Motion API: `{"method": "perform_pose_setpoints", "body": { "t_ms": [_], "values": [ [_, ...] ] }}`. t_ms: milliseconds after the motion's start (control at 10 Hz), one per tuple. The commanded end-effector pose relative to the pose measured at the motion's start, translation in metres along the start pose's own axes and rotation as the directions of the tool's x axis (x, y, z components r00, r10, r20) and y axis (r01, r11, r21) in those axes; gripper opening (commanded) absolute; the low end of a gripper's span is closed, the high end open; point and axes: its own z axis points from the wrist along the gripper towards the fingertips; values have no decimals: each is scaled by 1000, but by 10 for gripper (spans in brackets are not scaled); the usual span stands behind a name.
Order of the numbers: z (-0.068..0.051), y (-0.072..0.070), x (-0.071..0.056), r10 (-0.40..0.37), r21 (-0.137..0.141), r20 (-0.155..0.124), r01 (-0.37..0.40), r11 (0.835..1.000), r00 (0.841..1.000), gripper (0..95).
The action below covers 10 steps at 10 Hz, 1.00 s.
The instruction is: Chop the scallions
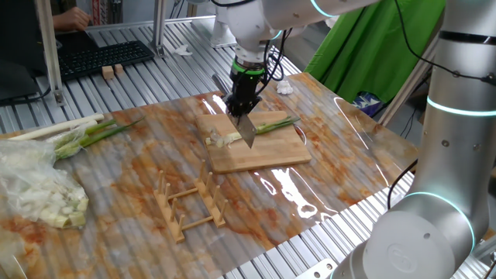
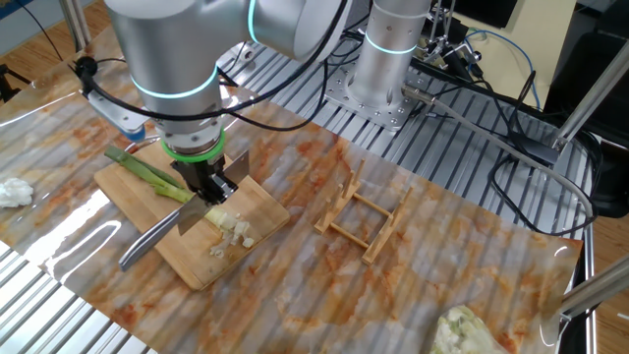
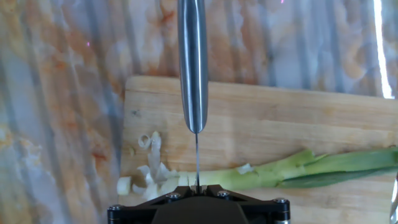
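Note:
A scallion (image 3: 280, 174) with a pale end and green leaves lies across the wooden cutting board (image 3: 280, 118). Short white cut bits (image 3: 146, 177) are piled at its pale end. My gripper (image 3: 196, 188) is shut on a steel knife (image 3: 193, 62), whose thin blade crosses the stalk beside the bits. In one fixed view the gripper (image 1: 242, 105) stands over the board (image 1: 271, 159), with the blade (image 1: 246, 132) between the scallion (image 1: 273, 125) and the bits (image 1: 221, 139). In the other fixed view the gripper (image 2: 211, 185) holds the knife (image 2: 157, 239) over the scallion (image 2: 147, 172), bits (image 2: 234, 228) and board (image 2: 257, 202).
A bundle of long whole stalks (image 1: 77, 133) and a pale heap in clear plastic (image 1: 39, 194) lie at the left. A wooden rack (image 1: 190, 203) stands in front of the board. A keyboard (image 1: 105, 58) is at the back. A white wad (image 2: 12, 192) lies beside the board.

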Motion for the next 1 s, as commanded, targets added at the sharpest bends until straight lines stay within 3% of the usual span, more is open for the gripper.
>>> {"method": "perform_pose_setpoints", "body": {
  "t_ms": [100, 700, 1000],
  "values": [
    [-2, 0, 0, -4, 2, 0, 4, 1000, 1000, 0],
    [-3, -2, -2, -20, 4, -3, 20, 1000, 1000, 0],
    [22, 7, -3, -19, 8, -1, 19, 1000, 1000, 0]
  ]
}}
